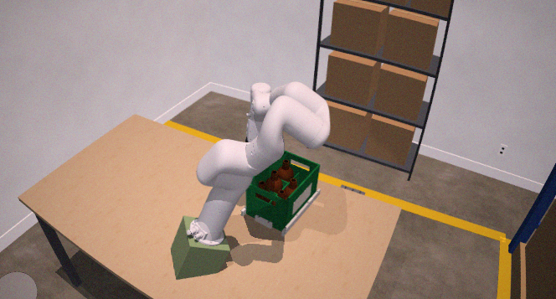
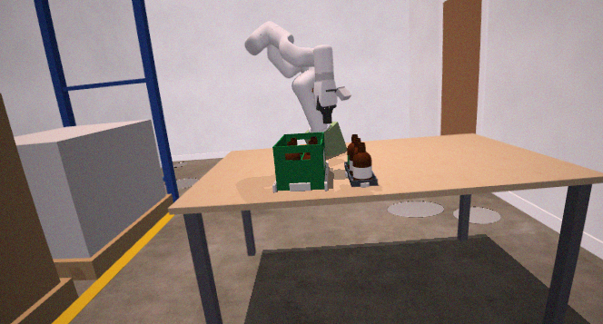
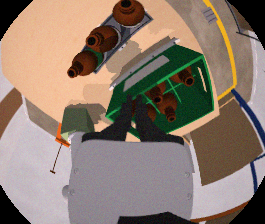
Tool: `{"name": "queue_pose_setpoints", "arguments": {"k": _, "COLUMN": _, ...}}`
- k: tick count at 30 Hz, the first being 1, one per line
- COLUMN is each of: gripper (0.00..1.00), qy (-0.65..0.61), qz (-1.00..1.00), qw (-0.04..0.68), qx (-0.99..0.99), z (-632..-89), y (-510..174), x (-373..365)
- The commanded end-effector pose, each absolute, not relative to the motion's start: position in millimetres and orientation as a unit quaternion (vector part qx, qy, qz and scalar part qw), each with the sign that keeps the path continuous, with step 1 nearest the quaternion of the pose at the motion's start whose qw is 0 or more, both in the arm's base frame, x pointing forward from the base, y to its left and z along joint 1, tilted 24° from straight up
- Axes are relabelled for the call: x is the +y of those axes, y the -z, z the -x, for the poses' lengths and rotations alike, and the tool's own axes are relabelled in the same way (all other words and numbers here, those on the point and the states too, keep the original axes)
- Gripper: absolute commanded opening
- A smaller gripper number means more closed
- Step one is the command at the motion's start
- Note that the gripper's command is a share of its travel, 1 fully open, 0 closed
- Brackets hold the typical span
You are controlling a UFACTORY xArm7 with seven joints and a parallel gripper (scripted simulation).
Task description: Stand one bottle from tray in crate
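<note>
Dark two-fingered hand point(image 2: 326, 119) hangs above the table, over the gap between the green plastic crate point(image 2: 299, 168) and the small dark tray point(image 2: 361, 180), fingers nearly pressed together and pinching nothing. Brown glass bottles with white labels point(image 2: 361, 164) stand upright in a row on the tray, just right of the crate in the exterior view. More brown bottles point(image 1: 285, 171) stand in the crate's cells. White arm point(image 1: 268, 132) rises from a green block base point(image 1: 187, 260) on the tan wooden table point(image 2: 454, 166).

Tray point(image 2: 373, 181) mostly hidden beneath its bottles point(image 2: 361, 161); crate point(image 1: 276, 213) partly behind the arm point(image 1: 234, 162).
</note>
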State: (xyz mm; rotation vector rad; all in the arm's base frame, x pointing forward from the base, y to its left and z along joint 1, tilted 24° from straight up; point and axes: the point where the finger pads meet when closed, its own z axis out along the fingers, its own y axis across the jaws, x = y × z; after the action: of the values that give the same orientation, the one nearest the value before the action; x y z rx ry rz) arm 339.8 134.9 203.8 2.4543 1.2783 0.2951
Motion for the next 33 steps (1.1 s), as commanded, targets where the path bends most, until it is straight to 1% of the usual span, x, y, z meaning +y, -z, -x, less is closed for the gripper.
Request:
{"name": "queue_pose_setpoints", "arguments": {"k": 1, "gripper": 0.65, "qy": -0.103, "qz": -0.868, "qw": 0.182, "qx": 0.450, "z": -335.6, "y": -182.1, "x": 201.6}}
{"name": "queue_pose_setpoints", "arguments": {"k": 5, "gripper": 0.65, "qy": -0.103, "qz": -0.868, "qw": 0.182, "qx": 0.450, "z": -332.4, "y": -166.1, "x": 247.7}}
{"name": "queue_pose_setpoints", "arguments": {"k": 33, "gripper": 0.65, "qy": -0.103, "qz": -0.868, "qw": 0.182, "qx": 0.450, "z": -332.4, "y": -166.1, "x": 247.7}}
